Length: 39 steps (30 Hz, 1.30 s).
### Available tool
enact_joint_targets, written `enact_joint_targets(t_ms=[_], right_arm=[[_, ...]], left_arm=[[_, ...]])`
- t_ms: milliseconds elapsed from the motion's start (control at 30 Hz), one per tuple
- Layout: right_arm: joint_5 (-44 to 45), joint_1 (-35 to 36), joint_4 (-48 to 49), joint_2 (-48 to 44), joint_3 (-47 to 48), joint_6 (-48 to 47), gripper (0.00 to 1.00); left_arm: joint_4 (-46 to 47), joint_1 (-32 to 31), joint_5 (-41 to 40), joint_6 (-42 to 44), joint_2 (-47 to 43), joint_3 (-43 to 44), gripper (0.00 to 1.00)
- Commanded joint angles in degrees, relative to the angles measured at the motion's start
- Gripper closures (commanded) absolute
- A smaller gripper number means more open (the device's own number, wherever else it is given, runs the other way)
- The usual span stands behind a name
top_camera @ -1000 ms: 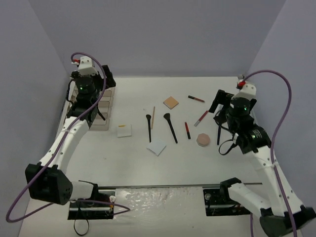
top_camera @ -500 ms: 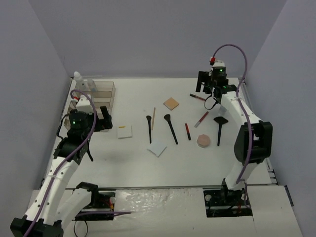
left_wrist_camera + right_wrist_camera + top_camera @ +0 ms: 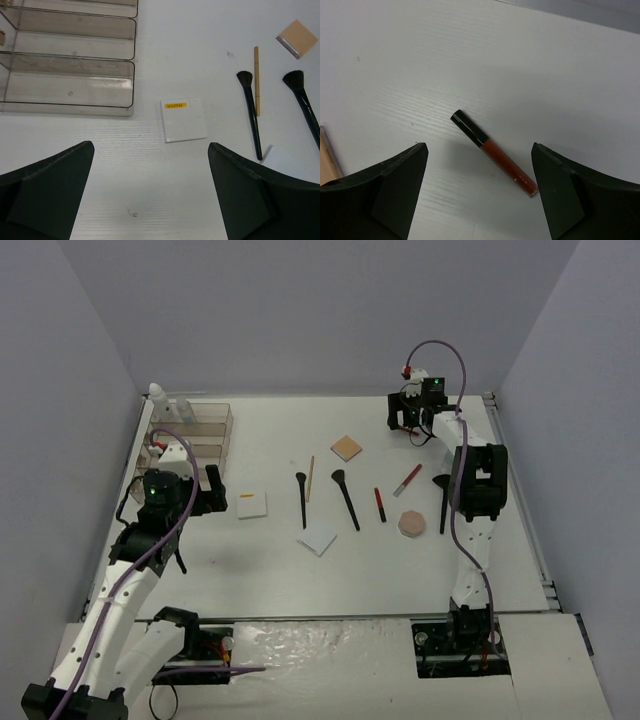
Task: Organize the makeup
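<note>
Makeup lying loose across the middle of the white table [image 3: 300, 580], apart from the clear tiered tray [image 3: 205, 430] at the far left. Showing, left to right: a white pad with a yellow label [image 3: 252, 505], a plain white pad [image 3: 317, 538], a short black brush [image 3: 301, 498] with a wooden stick [image 3: 310, 478] just beside it, a longer black brush [image 3: 345, 498], a tan square compact [image 3: 346, 448] further back, a dark red tube [image 3: 380, 504], a slanted red tube [image 3: 407, 480], a pink round compact [image 3: 411, 524] and a third black brush [image 3: 444, 502]. Standing small bottles [image 3: 158, 398] at the tray's far end. Hovering the left gripper [image 3: 150, 165] near the tray, jaws spread wide and gripping nothing, looking down on the labelled pad. Hanging the right gripper [image 3: 477, 170] low over the far side of the table, jaws standing open on either side of a black-capped lip tube [image 3: 495, 155], lying flat on the table between them and not being clasped.
</note>
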Motion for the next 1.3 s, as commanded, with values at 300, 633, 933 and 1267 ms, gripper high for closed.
enact_joint_targets(t_ms=[300, 633, 933, 1267], right_arm=[[-7.30, -2.36, 3.60, 4.57, 2.49, -0.53, 0.34], [-0.75, 1.42, 3.50, -2.77, -8.49, -0.82, 0.63], [7.75, 6.74, 3.77, -8.44, -17.25, 0.73, 1.00], [1.42, 12.57, 12.15, -29.46, -33.50, 6.13, 1.00]], left_arm=[[1.35, -0.16, -0.72, 0.83, -0.06, 2.42, 0.03], [0.09, -0.07, -1.77, 0.35, 0.04, 2.97, 0.03], [0.66, -0.07, 0.34, 0.04, -0.08, 2.68, 0.03], [6.53, -0.49, 15.51, -8.30, 2.06, 3.07, 0.03]])
